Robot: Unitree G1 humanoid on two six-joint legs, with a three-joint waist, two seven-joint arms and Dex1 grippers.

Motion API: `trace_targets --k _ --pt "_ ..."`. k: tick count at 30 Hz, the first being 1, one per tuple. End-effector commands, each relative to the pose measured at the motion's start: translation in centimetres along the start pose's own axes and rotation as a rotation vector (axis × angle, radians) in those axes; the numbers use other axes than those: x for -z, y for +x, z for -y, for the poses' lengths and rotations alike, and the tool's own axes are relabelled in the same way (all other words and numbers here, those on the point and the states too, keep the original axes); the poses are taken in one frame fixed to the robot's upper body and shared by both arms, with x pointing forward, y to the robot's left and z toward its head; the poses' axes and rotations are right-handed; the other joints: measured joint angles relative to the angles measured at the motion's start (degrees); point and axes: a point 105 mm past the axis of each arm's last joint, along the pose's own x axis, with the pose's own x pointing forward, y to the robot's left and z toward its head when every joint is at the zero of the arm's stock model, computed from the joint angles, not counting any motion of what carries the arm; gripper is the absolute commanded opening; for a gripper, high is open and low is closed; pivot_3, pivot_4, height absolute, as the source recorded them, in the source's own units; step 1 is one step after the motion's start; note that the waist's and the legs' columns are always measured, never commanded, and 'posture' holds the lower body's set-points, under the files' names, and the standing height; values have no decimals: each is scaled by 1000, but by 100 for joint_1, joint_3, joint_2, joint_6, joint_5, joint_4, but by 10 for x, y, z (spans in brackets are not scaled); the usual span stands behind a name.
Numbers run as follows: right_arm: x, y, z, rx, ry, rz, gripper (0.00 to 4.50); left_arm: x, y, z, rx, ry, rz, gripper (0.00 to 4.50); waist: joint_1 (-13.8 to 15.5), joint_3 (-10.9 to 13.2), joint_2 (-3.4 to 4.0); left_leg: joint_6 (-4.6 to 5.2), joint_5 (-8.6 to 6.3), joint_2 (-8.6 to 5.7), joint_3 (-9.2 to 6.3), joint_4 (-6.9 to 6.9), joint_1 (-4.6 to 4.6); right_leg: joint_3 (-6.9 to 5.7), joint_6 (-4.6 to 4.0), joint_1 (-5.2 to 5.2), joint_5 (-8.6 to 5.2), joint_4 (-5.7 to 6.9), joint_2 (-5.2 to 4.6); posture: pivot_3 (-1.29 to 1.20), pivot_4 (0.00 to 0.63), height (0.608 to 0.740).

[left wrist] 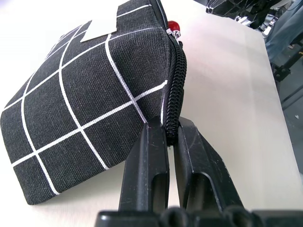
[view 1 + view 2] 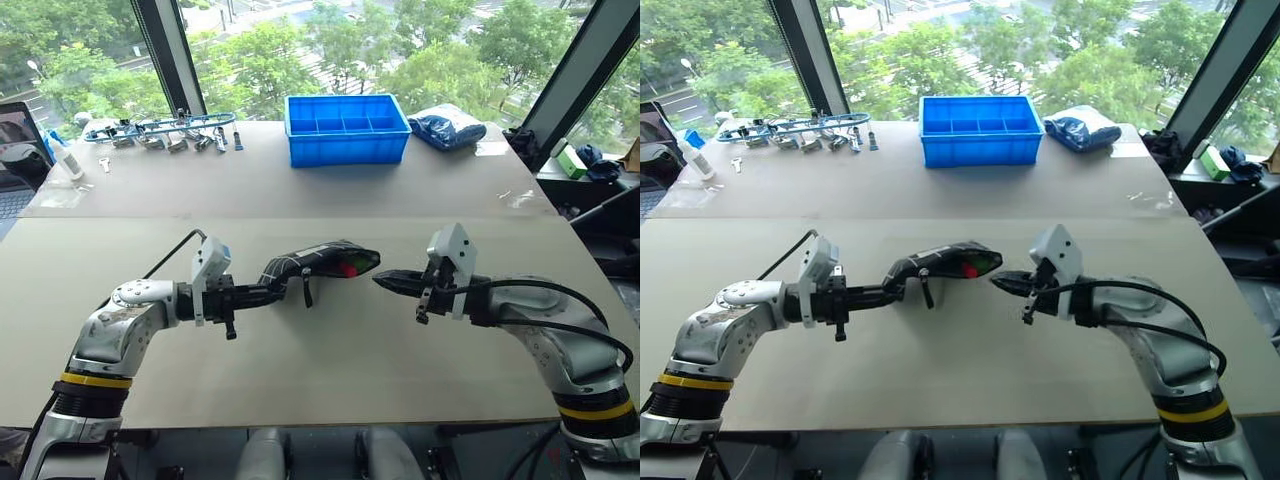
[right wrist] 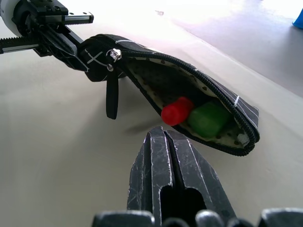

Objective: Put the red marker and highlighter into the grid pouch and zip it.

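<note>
Both the red marker (image 3: 176, 111) and highlighter (image 3: 207, 118) sit inside the grid pouch (image 1: 90, 99), unzipped, its end pinched by the left gripper (image 1: 171, 142), while the right gripper (image 3: 165, 142) beside its mouth is closed, empty.

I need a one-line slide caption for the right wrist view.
Closed right gripper faces the open grid pouch, red marker and highlighter inside.

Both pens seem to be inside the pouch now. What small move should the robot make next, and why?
Probably bring the right gripper into the pouch's mouth, still closed, and push the pens deeper. The marker and highlighter already sit in the pouch, whose mouth is wide open. The left gripper is shut on the pouch's closed end, and the right one is shut, empty, just before the mouth.
</note>
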Motion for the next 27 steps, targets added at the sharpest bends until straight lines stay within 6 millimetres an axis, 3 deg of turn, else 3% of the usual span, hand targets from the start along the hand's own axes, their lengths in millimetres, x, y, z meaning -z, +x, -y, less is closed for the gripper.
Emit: trace_targets --k 1,8,20,27 --pt "-7 8 1 44 -74 -10 16 -10 2 7 18 42 18 0 1 0 0 0 0 0 -1 0 -2 -1 0 -1 0 0 1 0 150 740" --pt "7 18 6 68 -188 -84 16 -13 5 10 19 49 32 0 -1 0 0 0 0 -1 2 0 -4 -1 0 -3 0 0 1 0 150 740" --pt "-15 49 -1 18 -217 -6 16 -11 8 14 21 37 37 0 -34 0 0 0 0 1 -2 -2 -3 -1 -1 -4 -1 1 4 0 150 740" --pt "-7 56 -24 -76 -215 -27 16 -11 9 13 13 28 49 0 -28 0 0 0 0 1 -2 -2 -4 -2 -1 -4 -1 1 4 0 150 740"
